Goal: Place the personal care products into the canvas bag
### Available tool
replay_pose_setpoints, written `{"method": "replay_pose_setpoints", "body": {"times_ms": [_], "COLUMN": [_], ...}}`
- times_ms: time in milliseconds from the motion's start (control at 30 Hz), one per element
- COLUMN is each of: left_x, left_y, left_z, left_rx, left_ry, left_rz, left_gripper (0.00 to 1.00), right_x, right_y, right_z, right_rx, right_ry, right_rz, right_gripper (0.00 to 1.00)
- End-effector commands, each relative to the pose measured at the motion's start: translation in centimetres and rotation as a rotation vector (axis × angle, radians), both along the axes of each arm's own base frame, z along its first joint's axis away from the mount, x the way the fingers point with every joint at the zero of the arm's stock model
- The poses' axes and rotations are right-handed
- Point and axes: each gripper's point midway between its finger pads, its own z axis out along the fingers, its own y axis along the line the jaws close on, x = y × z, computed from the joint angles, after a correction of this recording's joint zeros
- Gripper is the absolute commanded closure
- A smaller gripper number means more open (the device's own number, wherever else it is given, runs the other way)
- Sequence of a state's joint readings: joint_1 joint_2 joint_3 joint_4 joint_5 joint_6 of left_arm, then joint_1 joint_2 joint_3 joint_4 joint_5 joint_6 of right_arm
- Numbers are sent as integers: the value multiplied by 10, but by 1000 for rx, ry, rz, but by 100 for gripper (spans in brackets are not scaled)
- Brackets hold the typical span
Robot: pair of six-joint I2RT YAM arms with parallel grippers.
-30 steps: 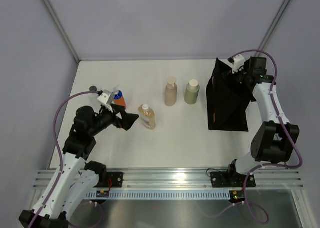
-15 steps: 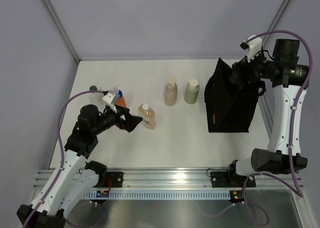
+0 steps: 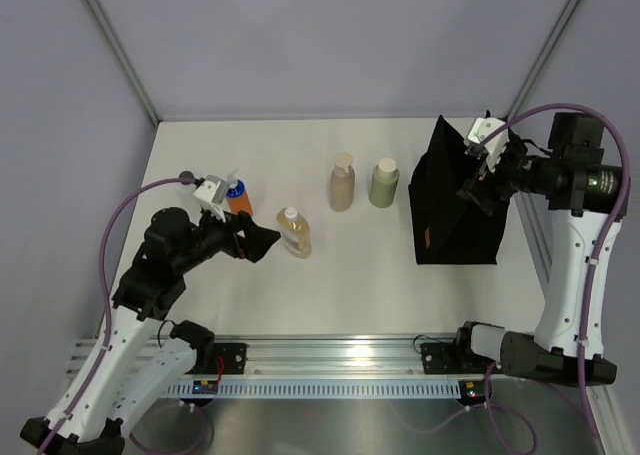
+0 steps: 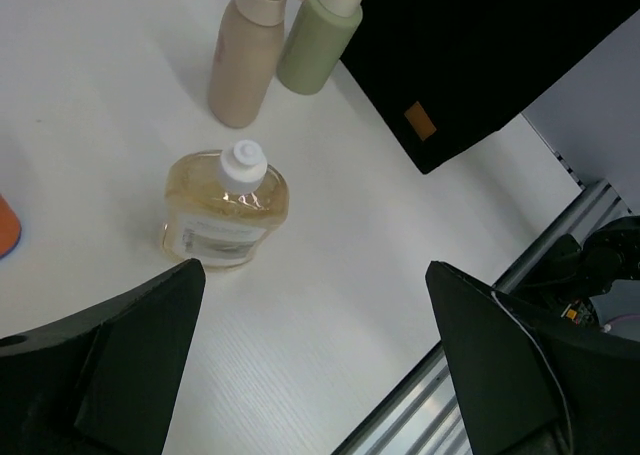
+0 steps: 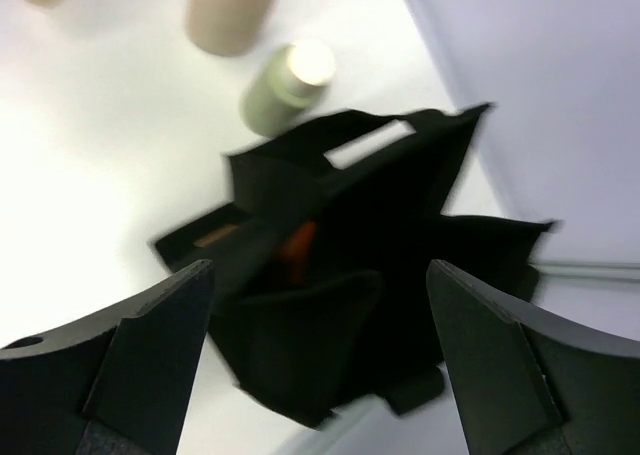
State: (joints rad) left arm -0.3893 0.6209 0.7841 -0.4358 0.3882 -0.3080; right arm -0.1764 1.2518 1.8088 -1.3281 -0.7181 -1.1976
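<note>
The black canvas bag stands at the right, mouth open. My right gripper hovers above it, open and empty; in the right wrist view an orange shape lies inside the bag. An orange bottle with a blue cap, an amber bottle, a tan pump bottle and an olive-green bottle stand on the table. My left gripper is open and empty, just left of the amber bottle. The clear bottle is partly hidden behind my left arm.
The white table ends at grey walls behind and on both sides. A metal rail runs along the near edge. The bag's orange-brown tag faces the tan bottle and the green bottle.
My right gripper has risen from the bag's mouth and now hangs over the bag, open. My left gripper has stayed beside the amber bottle.
</note>
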Motion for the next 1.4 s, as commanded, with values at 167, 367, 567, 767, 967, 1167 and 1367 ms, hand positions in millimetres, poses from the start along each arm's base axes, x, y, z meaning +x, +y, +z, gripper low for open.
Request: {"method": "replay_pose_setpoints", "body": {"times_ms": [167, 367, 567, 767, 967, 1167, 1367], "left_x": [20, 32, 50, 65, 85, 109, 115], "left_y": [15, -12, -35, -49, -56, -56, -49], "left_z": [-35, -45, -57, -85, -97, -133, -134], "left_rx": [88, 151, 352, 416, 443, 461, 450], "left_ry": [239, 342, 413, 381, 343, 384, 365], "left_rz": [446, 766, 958, 1015, 1047, 1037, 1045], "left_gripper": [1, 1, 1, 1, 1, 6, 34], "right_x": [-27, -36, -40, -46, -50, -65, -70], "right_y": [34, 38, 39, 46, 50, 61, 63], "right_z": [-22, -20, -42, -56, -59, -56, -56], "right_rx": [425, 556, 590, 629, 624, 606, 600], "right_ry": [171, 136, 167, 180, 170, 153, 143], "right_rz": [-231, -307, -336, -308, -272, -166, -143], "right_gripper": [5, 5, 4, 3, 1, 0, 1]}}
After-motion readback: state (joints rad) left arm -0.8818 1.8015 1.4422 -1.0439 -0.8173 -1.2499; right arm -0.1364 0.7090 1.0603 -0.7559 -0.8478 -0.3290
